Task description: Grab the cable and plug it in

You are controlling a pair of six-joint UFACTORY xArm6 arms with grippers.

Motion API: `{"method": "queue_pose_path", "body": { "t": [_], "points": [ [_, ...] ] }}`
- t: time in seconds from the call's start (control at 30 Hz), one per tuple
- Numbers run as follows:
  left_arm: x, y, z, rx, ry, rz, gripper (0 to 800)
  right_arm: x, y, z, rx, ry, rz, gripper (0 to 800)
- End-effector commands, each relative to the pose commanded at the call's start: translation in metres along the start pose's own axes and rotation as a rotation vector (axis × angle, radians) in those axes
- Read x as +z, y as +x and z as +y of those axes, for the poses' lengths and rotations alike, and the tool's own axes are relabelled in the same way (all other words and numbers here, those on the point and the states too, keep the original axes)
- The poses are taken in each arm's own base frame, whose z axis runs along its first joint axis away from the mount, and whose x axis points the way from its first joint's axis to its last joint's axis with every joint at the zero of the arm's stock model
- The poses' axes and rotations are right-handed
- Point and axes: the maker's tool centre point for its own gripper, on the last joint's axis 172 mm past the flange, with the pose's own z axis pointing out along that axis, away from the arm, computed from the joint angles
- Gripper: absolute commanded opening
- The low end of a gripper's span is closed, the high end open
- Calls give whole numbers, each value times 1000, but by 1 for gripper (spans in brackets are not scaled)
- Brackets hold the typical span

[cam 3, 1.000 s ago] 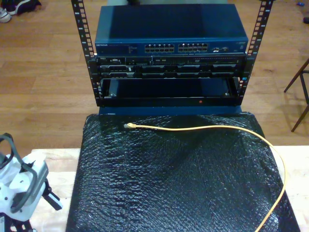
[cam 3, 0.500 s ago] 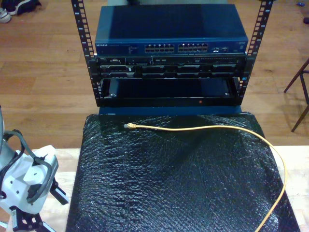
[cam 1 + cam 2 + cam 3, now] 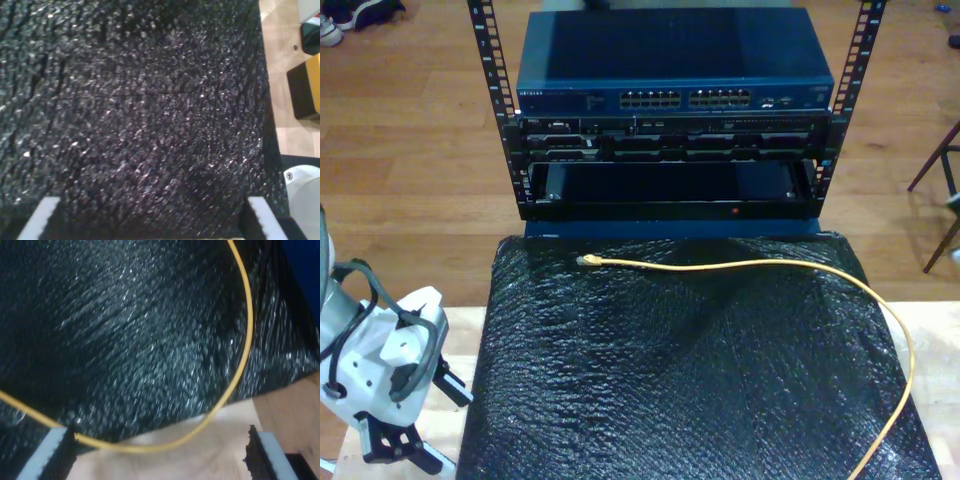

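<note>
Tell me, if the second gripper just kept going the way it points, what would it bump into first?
Probably the cable. My second gripper has its jaws apart, and a yellow loop of it crosses between them, lying across the edge of the black mat onto bare wood. Depth is hard to judge.

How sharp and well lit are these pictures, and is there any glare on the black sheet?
Exterior view: fairly sharp, and the cable stands out on the glinting black sheet. First wrist view: the sheet sparkles with small highlights, soft focus. Second wrist view: smeared and streaky, dim toward one side, though the cable's curve stays clear.

Overhead exterior; wrist views near mat (image 3: 670, 380)
</note>
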Motion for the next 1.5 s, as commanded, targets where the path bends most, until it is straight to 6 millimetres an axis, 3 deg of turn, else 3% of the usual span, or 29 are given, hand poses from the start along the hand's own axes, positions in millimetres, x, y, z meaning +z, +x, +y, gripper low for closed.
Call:
{"method": "queue_pose_path", "body": {
  "t": [0.23, 0.4, 0.73, 1.07, 1.27, 1.5],
  "points": [
    [-11, -1, -14, 2, 4, -2, 800, 22, 24, 8, 8, -8, -18, 796],
    [-12, -6, -29, -3, 13, -8, 800, 36, 45, 2, -7, 18, -23, 796],
    [-11, 2, -48, -21, 13, -34, 800, 62, 102, 0, -58, -10, -41, 794],
    [-12, -1, -56, -29, 41, -47, 800, 94, 144, -18, -107, 16, -56, 793],
    [-14, -2, -60, -45, 58, -52, 800, 108, 157, -28, -151, 8, -131, 794],
    [-15, -3, -62, -45, 62, -54, 800, 149, 188, -43, -212, 38, -173, 794]
  ]
}}
